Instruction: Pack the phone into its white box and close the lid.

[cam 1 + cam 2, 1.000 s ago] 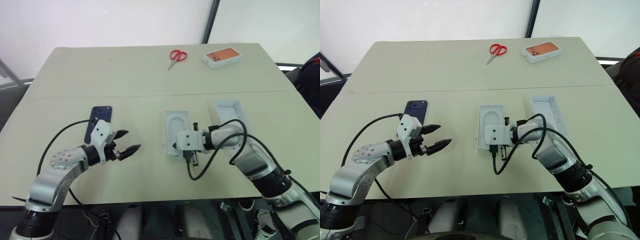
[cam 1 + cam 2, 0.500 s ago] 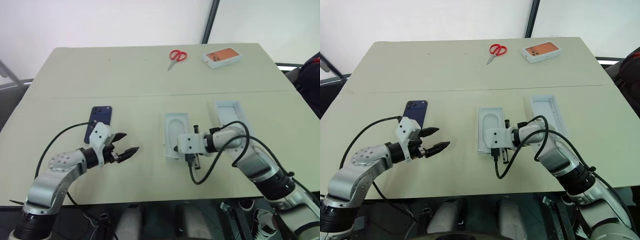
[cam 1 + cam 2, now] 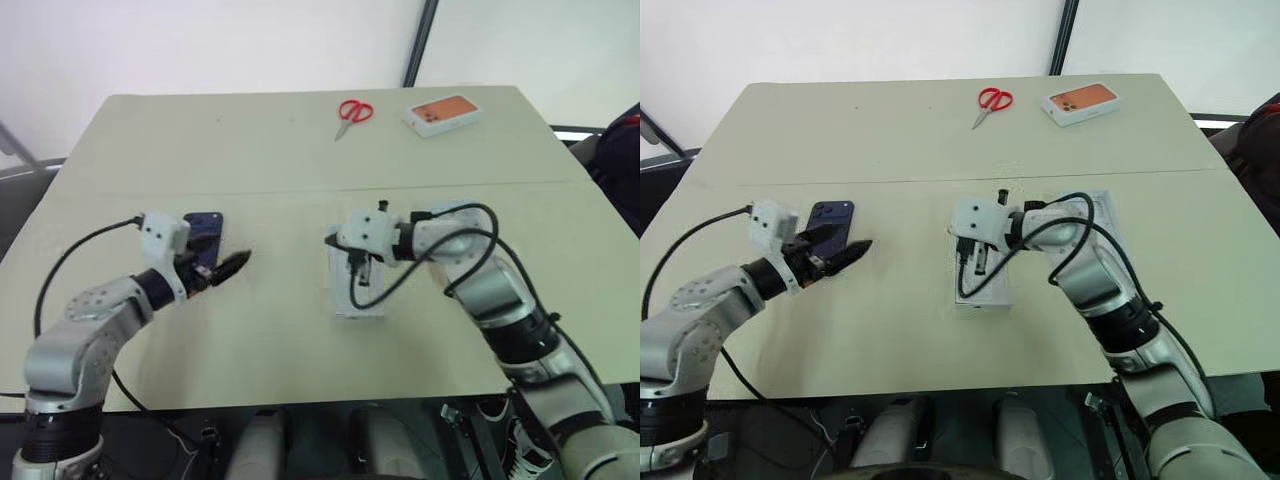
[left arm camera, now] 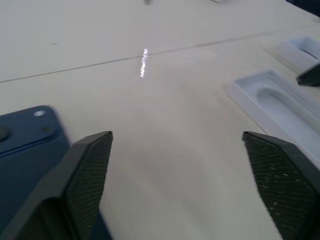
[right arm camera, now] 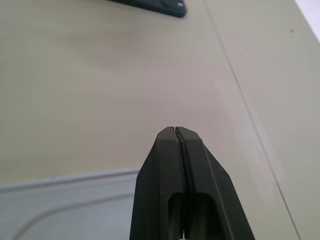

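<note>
The dark blue phone (image 3: 205, 228) lies flat at the left of the table. My left gripper (image 3: 232, 264) stands open just beside its near right edge, and the phone (image 4: 25, 150) lies by one finger in the left wrist view. A white piece with an oval recess (image 3: 986, 292) lies at the centre. My right gripper (image 3: 356, 272) is shut and empty, pointing left above it. Another white walled piece (image 3: 1105, 212) lies partly hidden behind my right forearm. I cannot tell whether it is the white box or the lid.
Red scissors (image 3: 354, 112) and a white box with an orange phone picture (image 3: 442, 114) lie near the table's far edge. Black cables loop from both wrists over the tabletop.
My left gripper swung left and up to the phone's edge and opened a little wider. My right gripper, still shut, rose and shifted left over the recessed white piece.
</note>
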### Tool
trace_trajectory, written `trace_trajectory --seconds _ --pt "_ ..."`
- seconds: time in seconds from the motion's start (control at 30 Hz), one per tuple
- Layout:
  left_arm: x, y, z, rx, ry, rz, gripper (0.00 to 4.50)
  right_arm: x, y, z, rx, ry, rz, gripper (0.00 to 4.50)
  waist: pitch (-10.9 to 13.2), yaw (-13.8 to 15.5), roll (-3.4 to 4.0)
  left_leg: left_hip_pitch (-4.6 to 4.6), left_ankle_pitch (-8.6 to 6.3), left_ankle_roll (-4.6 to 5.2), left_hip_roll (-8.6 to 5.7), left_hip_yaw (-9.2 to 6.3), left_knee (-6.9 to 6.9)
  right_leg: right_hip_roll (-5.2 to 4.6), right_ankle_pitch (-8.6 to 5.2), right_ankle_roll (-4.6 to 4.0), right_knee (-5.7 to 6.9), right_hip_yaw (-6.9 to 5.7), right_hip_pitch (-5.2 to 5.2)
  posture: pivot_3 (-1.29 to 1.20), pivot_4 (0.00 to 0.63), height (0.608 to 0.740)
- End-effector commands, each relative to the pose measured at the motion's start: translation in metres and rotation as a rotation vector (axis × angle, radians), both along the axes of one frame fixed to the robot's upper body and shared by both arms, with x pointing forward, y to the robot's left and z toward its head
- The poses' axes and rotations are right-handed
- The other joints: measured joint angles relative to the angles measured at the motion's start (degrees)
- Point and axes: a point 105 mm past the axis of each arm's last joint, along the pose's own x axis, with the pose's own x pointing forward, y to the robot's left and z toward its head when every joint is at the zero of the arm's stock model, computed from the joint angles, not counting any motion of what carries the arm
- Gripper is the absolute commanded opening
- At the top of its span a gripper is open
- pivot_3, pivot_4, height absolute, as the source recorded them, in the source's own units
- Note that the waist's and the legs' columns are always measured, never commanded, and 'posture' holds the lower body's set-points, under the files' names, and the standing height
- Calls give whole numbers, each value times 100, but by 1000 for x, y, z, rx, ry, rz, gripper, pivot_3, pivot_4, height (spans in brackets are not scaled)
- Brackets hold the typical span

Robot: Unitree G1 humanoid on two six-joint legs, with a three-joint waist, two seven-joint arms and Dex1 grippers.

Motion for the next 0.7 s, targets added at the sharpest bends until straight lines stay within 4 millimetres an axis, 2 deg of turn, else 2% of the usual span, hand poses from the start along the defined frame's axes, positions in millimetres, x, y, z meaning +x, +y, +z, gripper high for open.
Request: trace_trajectory --seconds 0.03,0.23,0.37,0.57,0.7 --pt "8 29 12 -62 8 171 4493 2 27 5 37 -21 10 0 0 -5 0 0 1 -1 0 -1 0 1 0 0 1 0 -2 0 150 740" --pt "24 67 10 -186 165 419 4493 12 72 -6 67 -6 0 0 -2 -15 -4 -1 9 -16 -8 -3 2 3 0 1 9 -2 -8 0 150 740" --pt "22 81 -10 -119 351 485 4493 17 101 -22 55 12 -14 0 -7 -43 -12 -2 27 -48 -13 -2 -3 3 0 1 9 -2 -11 0 150 740" --pt "21 79 -32 -79 494 444 4493 13 118 -33 41 21 17 0 -8 -42 -13 -3 31 -56 -11 -3 -7 3 1 1 12 0 -17 0 150 740" --pt "20 65 -41 -107 579 347 4493 11 126 -36 43 17 31 0 -8 -38 -13 -2 34 -61 -10 -4 -11 3 0 1 18 1 -20 0 150 740"
